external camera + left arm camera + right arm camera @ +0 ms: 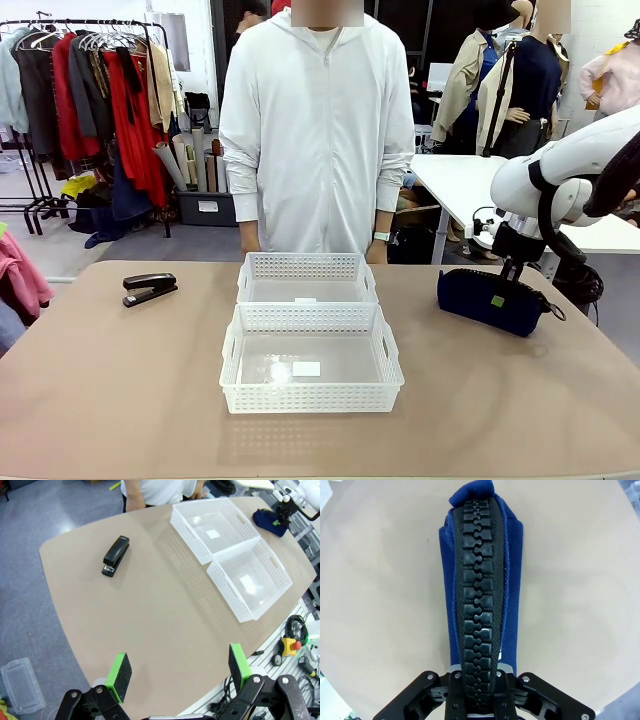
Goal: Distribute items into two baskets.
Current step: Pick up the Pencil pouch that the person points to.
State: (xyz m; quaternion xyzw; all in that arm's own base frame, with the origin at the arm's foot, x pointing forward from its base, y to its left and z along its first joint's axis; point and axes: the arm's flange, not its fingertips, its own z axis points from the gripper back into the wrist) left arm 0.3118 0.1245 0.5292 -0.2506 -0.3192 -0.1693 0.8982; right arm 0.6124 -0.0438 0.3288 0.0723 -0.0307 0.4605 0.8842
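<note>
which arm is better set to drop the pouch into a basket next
Right. The right hand is already shut on the navy pouch, just beside the baskets. The left hand is open and hovers near the table's edge, far from the pouch.

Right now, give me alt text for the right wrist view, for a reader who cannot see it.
The right gripper is shut on a navy blue pouch, pinching it at the near end of its chunky black zipper. The pouch stretches straight away from the camera, with the tan table on both sides.
</note>
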